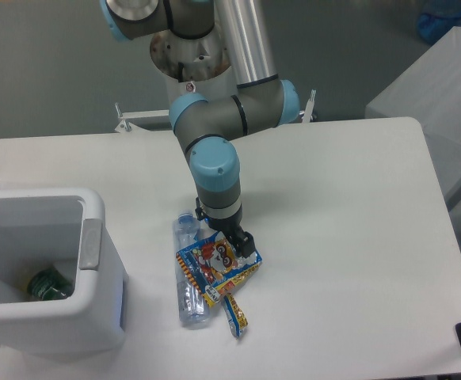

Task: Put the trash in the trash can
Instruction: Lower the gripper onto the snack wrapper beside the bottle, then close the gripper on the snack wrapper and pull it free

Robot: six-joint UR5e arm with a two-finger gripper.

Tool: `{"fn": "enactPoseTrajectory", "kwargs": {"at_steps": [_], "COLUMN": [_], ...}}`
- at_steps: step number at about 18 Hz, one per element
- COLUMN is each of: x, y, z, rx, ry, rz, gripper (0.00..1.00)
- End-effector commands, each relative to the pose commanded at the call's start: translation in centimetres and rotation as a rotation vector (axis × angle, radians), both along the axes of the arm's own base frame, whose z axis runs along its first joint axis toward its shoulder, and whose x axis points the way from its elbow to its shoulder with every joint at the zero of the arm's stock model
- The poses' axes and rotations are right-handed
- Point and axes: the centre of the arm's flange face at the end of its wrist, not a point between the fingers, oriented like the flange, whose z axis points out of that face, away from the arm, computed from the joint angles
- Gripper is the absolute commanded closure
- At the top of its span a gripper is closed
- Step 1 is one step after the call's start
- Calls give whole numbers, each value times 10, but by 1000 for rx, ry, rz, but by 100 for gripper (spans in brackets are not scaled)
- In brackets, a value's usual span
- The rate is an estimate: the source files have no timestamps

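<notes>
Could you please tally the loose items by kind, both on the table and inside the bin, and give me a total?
Snack wrapper, on the table: 1
Clear plastic bottle, on the table: 1
Green item inside the white bin, too hidden to identify: 1
Total: 3

We can't read any text. The snack wrapper carries a cartoon print and some lettering, too small and crumpled to make out. The bottle and white bin show no legible labels.
</notes>
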Motion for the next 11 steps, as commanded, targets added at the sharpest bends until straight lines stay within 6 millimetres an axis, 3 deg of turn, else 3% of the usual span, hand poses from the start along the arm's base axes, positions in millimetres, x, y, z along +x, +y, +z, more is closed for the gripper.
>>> {"fn": "enactPoseTrajectory", "kwargs": {"at_steps": [11], "x": [-2], "y": [2], "z": [-5], "rx": [-3], "ry": [-8], "rz": [1], "gripper": [0]}}
